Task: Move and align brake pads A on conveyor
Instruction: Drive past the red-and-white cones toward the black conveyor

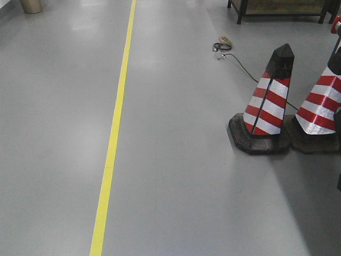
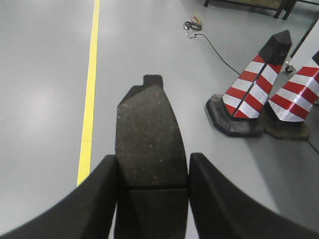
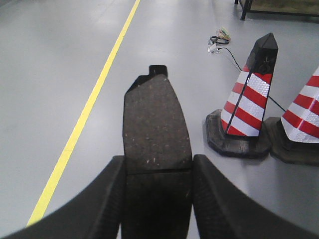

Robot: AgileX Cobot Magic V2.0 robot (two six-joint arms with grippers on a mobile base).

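Here, both wrist views look down past the grippers at a smooth grey floor (image 1: 53, 133)

In the left wrist view, the left gripper (image 2: 153, 167) pinches the left-hand brake pad (image 2: 149, 129) between two black fingers (image 2: 94, 199), one pressed against each long edge. The pad is a dark, rough-faced, curved oblong. It points away from the camera and hangs above the floor. A thin groove (image 2: 152, 188) crosses its face between the fingers, and a small black tab (image 2: 152, 79) of the backing plate juts from its far end.

In the right wrist view, the right gripper (image 3: 158, 167) clamps the right-hand brake pad (image 3: 155, 119) the same way, with fingers (image 3: 99, 204) touching both long edges. This pad also reaches forward over the floor. Its groove (image 3: 157, 172) sits between the fingers, and a notched tab (image 3: 158, 69) shows at its far end.

The front-facing view shows neither gripper nor pad. A yellow line (image 1: 114, 133) runs along the floor, left of centre. To the right stand two cones with red and white stripes, black tips and black bases: the nearer cone (image 1: 269, 101) and the second cone (image 1: 322, 101), bases touching, the second cut off by the right edge. A thin cable leads from behind the cones to a small coil of wires (image 1: 222, 45) lying further back. Dark furniture legs (image 1: 238, 13) show at the top edge, and a beige bin (image 1: 31, 5) sits at the top left corner
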